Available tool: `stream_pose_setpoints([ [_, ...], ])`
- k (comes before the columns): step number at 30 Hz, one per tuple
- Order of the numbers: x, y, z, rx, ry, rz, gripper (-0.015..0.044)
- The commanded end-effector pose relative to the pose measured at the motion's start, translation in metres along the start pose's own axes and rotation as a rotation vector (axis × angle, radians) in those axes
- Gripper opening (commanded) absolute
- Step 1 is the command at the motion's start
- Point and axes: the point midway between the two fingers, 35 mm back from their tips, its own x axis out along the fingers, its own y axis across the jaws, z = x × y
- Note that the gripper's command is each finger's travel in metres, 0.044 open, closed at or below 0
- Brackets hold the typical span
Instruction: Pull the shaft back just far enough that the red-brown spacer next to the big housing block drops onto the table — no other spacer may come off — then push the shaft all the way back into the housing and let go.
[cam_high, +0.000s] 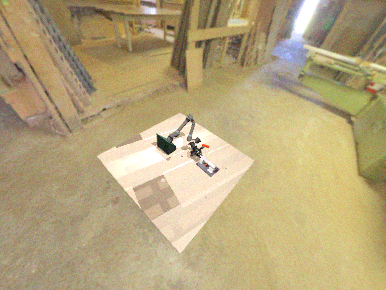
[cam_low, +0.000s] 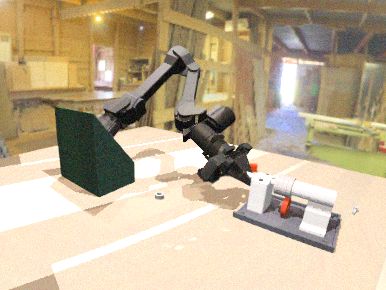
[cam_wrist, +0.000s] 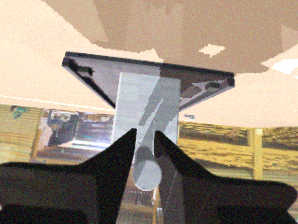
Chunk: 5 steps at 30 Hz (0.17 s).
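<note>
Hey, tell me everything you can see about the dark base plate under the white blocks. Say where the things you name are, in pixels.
The dark base plate (cam_high: 203, 169) (cam_low: 277, 222) (cam_wrist: 102, 75) is a flat, roughly rectangular slab, dark grey, its material unclear. It lies flat on the pale table and looks intact. Small dark details show near two corners in the wrist view. Two white blocks rise from it, one toward each end, with a pale cylinder carried above. A red-orange disc stands on edge between them; whether it touches the plate is unclear.

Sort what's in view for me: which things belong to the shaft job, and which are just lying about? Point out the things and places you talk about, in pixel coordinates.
Job:
- shaft (cam_wrist: 148, 176)
- housing (cam_low: 316, 194)
- red-brown spacer (cam_low: 285, 207)
- base plate (cam_low: 241, 215)

Lying about, apparently:
- nut (cam_low: 159, 195)
- small metal bit (cam_low: 355, 210)
- green block (cam_low: 80, 150)
</note>
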Motion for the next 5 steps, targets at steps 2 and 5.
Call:
stream_pose_setpoints([
  [2, -0.0001, -0.0001, 0.0001, 0.000, 0.000, 0.000, 0.0184],
  [5, -0.0001, -0.0001, 0.0001, 0.000, 0.000, 0.000, 0.0263],
])
